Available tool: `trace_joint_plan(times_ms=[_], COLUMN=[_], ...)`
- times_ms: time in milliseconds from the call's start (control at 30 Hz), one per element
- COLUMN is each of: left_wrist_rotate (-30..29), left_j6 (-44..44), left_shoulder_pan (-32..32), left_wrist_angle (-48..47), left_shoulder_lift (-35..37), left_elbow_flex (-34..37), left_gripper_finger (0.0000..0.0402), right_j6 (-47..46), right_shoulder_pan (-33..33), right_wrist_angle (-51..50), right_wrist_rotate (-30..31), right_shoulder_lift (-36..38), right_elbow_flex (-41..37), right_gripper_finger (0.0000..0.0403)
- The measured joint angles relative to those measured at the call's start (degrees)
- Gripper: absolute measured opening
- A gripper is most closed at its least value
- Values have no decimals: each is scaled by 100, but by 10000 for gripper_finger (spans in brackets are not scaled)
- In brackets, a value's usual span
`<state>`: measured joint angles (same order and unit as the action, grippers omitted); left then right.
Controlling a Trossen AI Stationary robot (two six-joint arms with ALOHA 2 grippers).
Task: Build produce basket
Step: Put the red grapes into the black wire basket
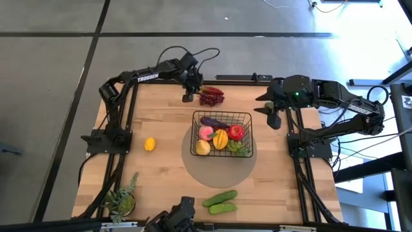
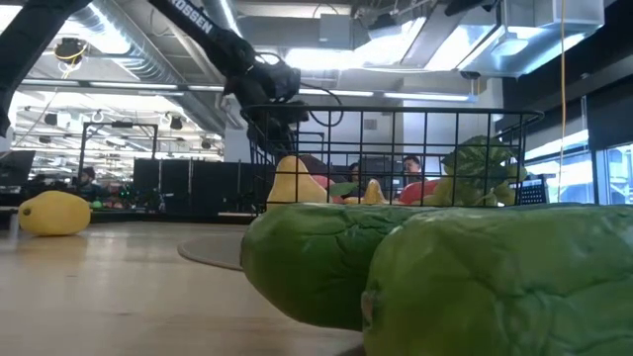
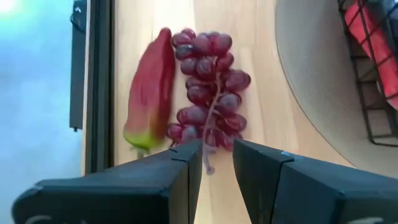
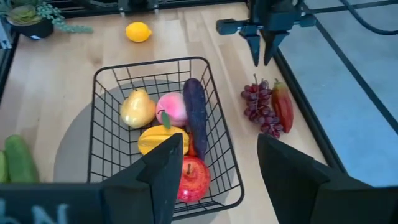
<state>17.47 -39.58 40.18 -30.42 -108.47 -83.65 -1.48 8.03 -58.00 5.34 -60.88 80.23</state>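
Basket (image 1: 222, 132) is sitting mid-desk on a grey round mat (image 1: 219, 169), already carrying an eggplant (image 1: 213, 122), peach (image 1: 206, 133), pear (image 1: 203, 147), mango (image 1: 220, 139), apple (image 1: 236, 132) and green grapes (image 1: 239, 148), so the job is looking well past halfway. Waiting outside are the purple grapes (image 1: 211, 97) and a red pepper (image 3: 149, 90) touching them at the far edge, a lemon (image 1: 150, 144) out left, and two cucumbers (image 1: 221, 201) at the near edge. Left pincer (image 1: 188, 96) is hovering just left of the purple grapes, fingers parted narrowly and pinching nothing. Right pincer (image 1: 273, 116) is waiting to the right of the basket, half open and empty. Desk (image 1: 161, 180) is showing pale wood, with a potted plant (image 1: 121, 200) at the near left corner. Beyond it, people are sitting in a bright office.
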Motion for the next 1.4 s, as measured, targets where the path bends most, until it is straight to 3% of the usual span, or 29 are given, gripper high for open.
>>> trace_joint_plan(times_ms=[500, 1400], left_wrist_rotate=[-116, -75], left_j6=[3, -298], left_shoulder_pan=[3, 38], left_wrist_angle=[833, 1188], left_shoulder_lift=[0, -345], left_elbow_flex=[797, 845], left_gripper_finger=[80, 80], right_j6=[-66, -280], right_shoulder_pan=[0, 2], right_wrist_angle=[125, 128], right_wrist_rotate=[22, 114], right_shoulder_lift=[0, -2], right_elbow_flex=[0, 0], right_gripper_finger=[199, 199])
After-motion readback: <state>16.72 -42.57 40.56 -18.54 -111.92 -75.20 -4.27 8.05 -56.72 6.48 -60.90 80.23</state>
